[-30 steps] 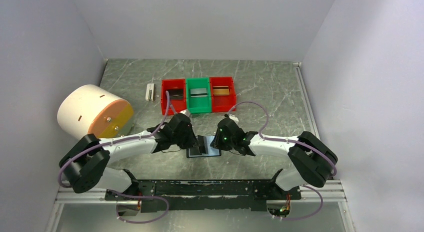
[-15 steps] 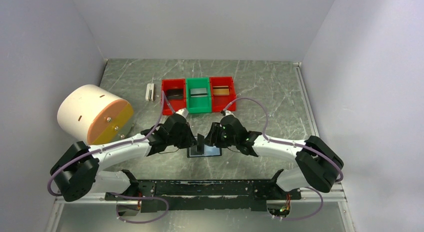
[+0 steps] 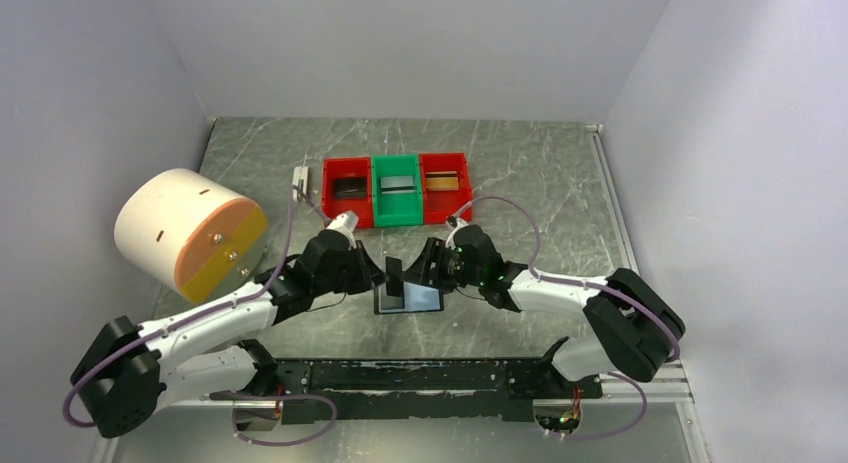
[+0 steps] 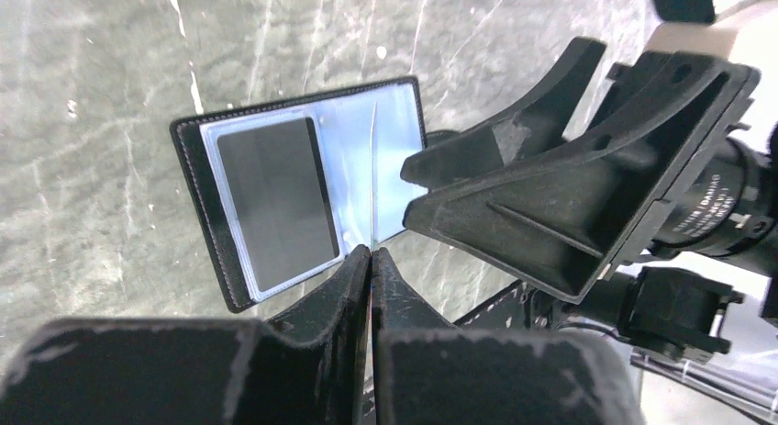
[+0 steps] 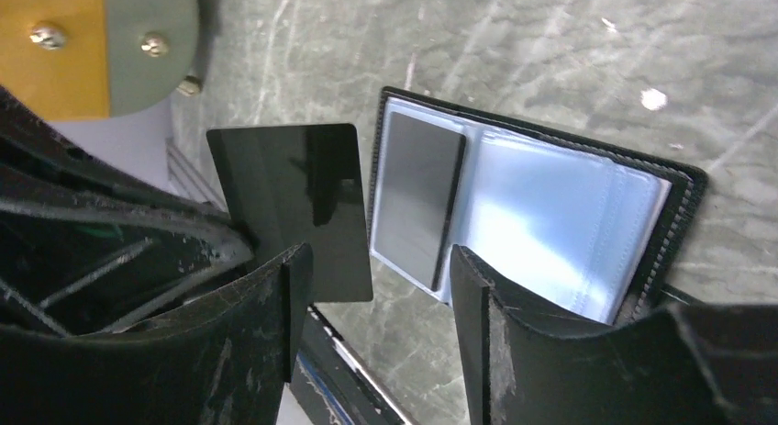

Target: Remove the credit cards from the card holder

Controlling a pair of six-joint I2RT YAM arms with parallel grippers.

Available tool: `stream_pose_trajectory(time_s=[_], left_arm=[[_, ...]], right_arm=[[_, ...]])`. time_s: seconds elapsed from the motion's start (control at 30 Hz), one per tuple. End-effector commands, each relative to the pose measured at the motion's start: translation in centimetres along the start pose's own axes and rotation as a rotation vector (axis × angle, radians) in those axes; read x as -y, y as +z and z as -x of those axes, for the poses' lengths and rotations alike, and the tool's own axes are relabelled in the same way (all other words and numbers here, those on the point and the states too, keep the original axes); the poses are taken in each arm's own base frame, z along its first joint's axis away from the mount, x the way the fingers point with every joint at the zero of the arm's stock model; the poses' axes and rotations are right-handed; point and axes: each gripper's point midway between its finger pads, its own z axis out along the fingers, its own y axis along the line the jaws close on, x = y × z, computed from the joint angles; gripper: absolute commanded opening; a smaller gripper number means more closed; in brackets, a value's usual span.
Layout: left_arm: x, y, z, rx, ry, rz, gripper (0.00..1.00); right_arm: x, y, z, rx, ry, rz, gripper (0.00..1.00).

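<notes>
"Where was the card?"

"My left gripper (image 4: 371,252) was pinched shut on a dark card (image 5: 294,205), held up just above the wallet (image 5: 560,232)."

"And the wallet?"

"It lay open on the table (image 3: 520,173) between my grippers, a grey card (image 5: 417,200) in one pocket. My right gripper (image 5: 378,260) stood open, holding nothing."

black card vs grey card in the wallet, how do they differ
The glossy black plastic card stands upright outside the black bifold wallet; the grey card lies flat in its pocket. The left end effector pinches the black card; nothing touches the grey card. Both thin rectangles.
</notes>
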Motion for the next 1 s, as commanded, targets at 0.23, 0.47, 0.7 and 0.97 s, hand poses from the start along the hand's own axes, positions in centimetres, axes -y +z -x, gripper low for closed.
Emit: stream_pose_trajectory(time_s=[0.23, 0.47, 0.7, 0.97], left_arm=[[1.9, -2.9, 2.6, 0.097, -0.058, -0.208, 0.09], [3.2, -4.4, 3.3, 0.121, -0.055, -0.297, 0.09], [4.3, -5.1, 3.3, 0.121, -0.038, -0.371, 0.09], [4.5, -5.4, 3.4, 0.133, -0.034, -0.401, 0.09]], right_arm=[[-6.0, -1.1, 1.3, -0.03, -0.01, 0.335, 0.65], [-6.5, -1.3, 1.2, -0.049, 0.018, 0.391, 0.65], [-9.0, -2.7, 1.8, -0.048, -0.013, 0.513, 0.63], [-9.8, -3.9, 3.1, -0.017, -0.032, 0.55, 0.41]])
